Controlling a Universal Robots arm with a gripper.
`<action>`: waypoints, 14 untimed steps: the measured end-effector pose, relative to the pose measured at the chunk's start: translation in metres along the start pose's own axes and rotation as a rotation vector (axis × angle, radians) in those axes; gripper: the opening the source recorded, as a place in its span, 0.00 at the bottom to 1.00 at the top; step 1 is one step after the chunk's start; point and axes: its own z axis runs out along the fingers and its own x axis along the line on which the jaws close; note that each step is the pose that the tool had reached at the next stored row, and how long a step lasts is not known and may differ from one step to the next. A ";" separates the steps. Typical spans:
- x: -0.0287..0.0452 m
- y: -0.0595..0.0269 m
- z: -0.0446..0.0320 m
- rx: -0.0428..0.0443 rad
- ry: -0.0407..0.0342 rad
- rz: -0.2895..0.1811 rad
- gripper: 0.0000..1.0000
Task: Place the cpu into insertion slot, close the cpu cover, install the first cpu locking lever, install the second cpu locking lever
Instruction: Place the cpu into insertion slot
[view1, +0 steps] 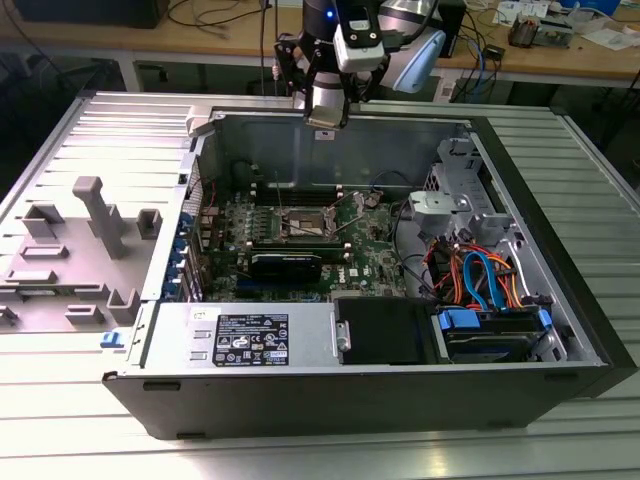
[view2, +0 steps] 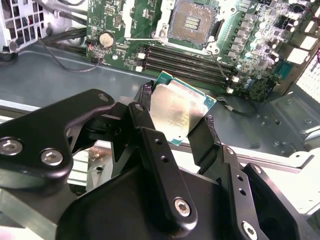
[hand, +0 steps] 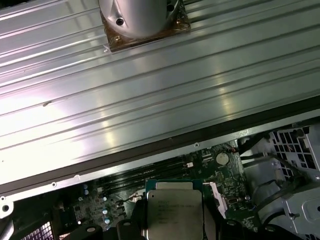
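My gripper is shut on the cpu, a flat square chip with a dull silver top and a green edge, clamped between two black fingers. In the first wrist view the cpu sits between the same fingers, above the board. In the exterior view the gripper hangs over the far wall of the open computer case, well above the motherboard. The insertion slot lies uncovered, its dark pin field showing, apart from the cpu. In the exterior view the slot is mid-board. Thin wire levers stand loose beside it.
Long memory slots run between the gripper and the socket, with a coin battery nearby. A power supply fills the case front. Drive bays with orange and blue cables are at the exterior view's right. A grey fixture tray lies left.
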 end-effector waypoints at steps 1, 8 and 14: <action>0.0000 0.0000 0.0002 -0.0004 -0.0014 0.015 0.55; -0.0001 -0.0002 0.0006 -0.0011 -0.0039 0.042 0.55; -0.0001 -0.0002 0.0006 -0.0010 -0.0039 0.043 0.55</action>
